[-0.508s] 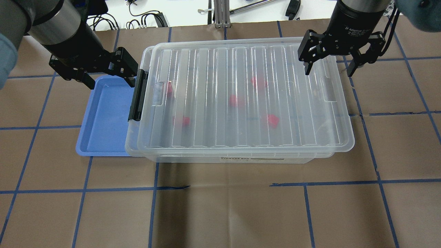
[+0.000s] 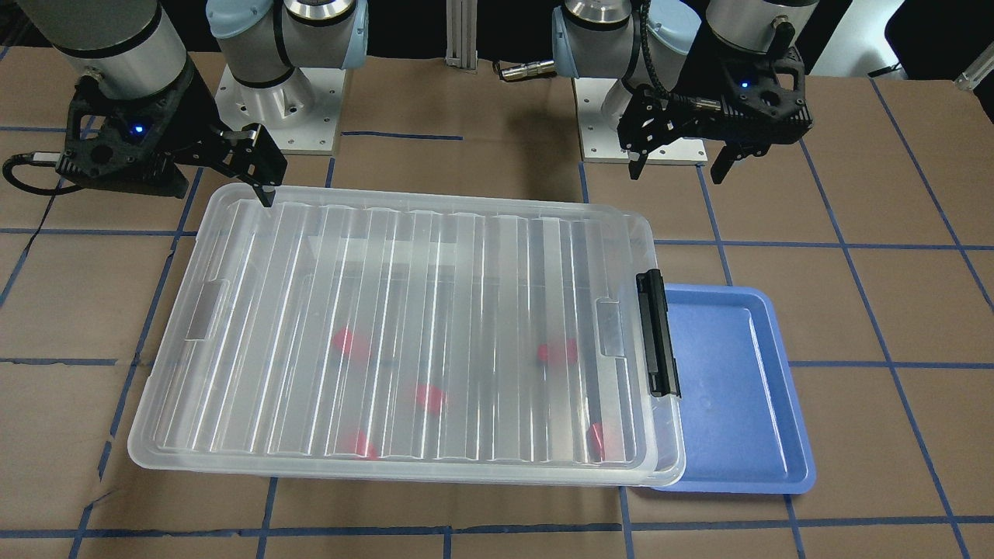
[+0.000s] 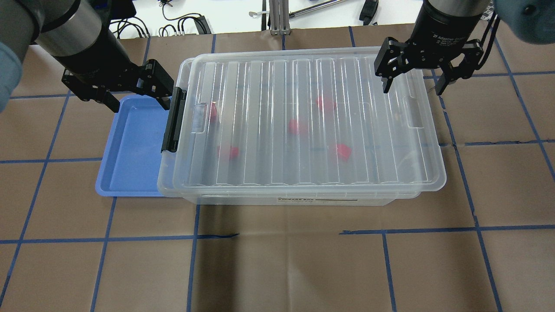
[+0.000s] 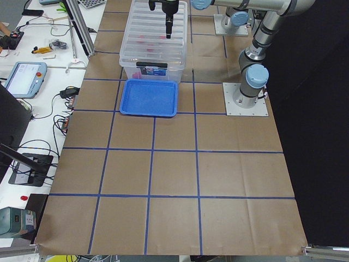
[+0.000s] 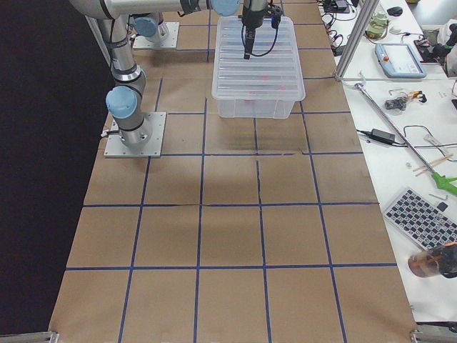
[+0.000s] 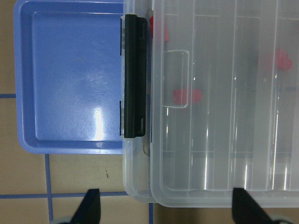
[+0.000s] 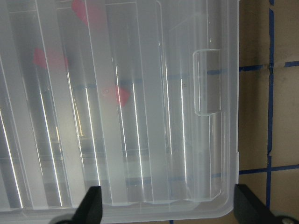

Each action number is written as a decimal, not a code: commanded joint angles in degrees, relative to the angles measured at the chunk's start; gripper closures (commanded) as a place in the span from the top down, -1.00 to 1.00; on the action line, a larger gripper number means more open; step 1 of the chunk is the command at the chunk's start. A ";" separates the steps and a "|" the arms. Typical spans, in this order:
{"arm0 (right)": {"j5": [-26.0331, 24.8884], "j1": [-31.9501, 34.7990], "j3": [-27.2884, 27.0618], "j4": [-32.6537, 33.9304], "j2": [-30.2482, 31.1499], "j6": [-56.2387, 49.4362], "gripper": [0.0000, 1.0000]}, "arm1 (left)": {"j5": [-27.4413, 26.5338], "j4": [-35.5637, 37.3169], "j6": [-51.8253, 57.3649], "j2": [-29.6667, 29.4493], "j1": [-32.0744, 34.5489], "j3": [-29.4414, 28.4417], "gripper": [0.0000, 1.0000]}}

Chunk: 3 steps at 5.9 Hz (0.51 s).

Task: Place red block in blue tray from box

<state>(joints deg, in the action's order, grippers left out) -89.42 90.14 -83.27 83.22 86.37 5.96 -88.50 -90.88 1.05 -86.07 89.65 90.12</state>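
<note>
Brown-papered table is carrying the box, long axis running left-right, lid shut over the red blocks, latch overhanging the blue tray at left. Nearest that latch, the left gripper is hovering spread and empty. The right gripper is hanging likewise over the far-right lid corner.

White print is carried on the black cylindrical body of the right gripper, at the far right of the overhead view. "2F Adaptive" can be read in its top line, while the rest of that line and the smaller line beneath it are too fine to be made out. A narrow white label is stuck along the near wall of the box, toward its right half. Its bold heading appears to read "STORAGE BOX", and the finer print beside it cannot be read.
</note>
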 commanded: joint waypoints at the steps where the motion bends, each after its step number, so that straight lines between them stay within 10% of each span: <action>1: -0.75 -1.01 -0.05 2.54 -0.59 -2.25 1.00 | 0.00 0.00 0.01 0.03 0.00 0.06 0.97; 3: -1.99 -5.83 -0.31 2.82 -0.94 -8.30 1.00 | 0.00 0.00 0.01 0.03 0.00 0.06 0.97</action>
<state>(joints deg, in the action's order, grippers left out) -91.07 86.63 -83.48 85.83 85.63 0.90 -88.51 -90.88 1.05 -86.05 89.65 90.17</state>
